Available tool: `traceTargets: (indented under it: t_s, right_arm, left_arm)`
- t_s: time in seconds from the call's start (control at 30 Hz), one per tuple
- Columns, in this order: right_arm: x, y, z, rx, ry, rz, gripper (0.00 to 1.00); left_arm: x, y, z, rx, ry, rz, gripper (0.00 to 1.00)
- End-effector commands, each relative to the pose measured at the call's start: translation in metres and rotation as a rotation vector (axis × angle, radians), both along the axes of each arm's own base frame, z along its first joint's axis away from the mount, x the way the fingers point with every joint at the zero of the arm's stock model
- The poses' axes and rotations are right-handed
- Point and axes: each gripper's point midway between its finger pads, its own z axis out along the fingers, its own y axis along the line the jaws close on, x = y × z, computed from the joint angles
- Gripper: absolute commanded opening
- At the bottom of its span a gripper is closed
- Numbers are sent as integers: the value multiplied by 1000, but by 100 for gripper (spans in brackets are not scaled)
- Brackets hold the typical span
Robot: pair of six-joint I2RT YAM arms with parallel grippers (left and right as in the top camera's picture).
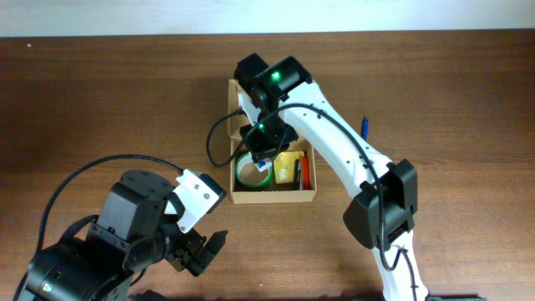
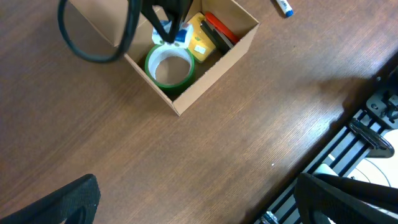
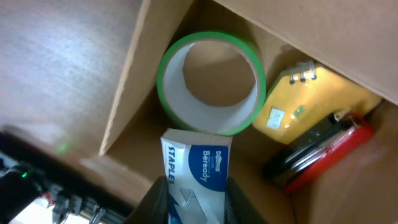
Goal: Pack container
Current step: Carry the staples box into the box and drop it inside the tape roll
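Currently the container sits on the bench near its centre, top open. The right jaws hang directly over the container's left half, pointing down into it. They are partly closed on 1 white-and-blue staples box, gripped by its 2 long sides. The free end of the staples box reaches the rim of the green tape roll; whether they touch cannot be told. The tape roll lies flat in the left end of the container. Beside it lie 1 yellow item and 1 red-and-black item. The left jaws stand fully open and hold nothing. They are well apart from the container, toward the near left of the bench.
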Motion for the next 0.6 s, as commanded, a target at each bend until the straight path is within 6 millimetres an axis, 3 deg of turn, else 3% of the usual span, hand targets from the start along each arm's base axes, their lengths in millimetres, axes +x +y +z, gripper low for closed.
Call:
traceTargets:
  t_s: [0.0,0.3,0.57]
  right_arm:
    - [1,-1,-7,-16,-15,-23,22]
    - [9,4,-40,-7,-39,-28,22]
    - [13,11,-42,12,-63,-22,23]
  left_arm:
    - [0,-2,5,-11,-15,-18,100]
    - [0,-2,5,-11,-16,-18,100]
    - [0,-2,5,-11,-15,-18,100]
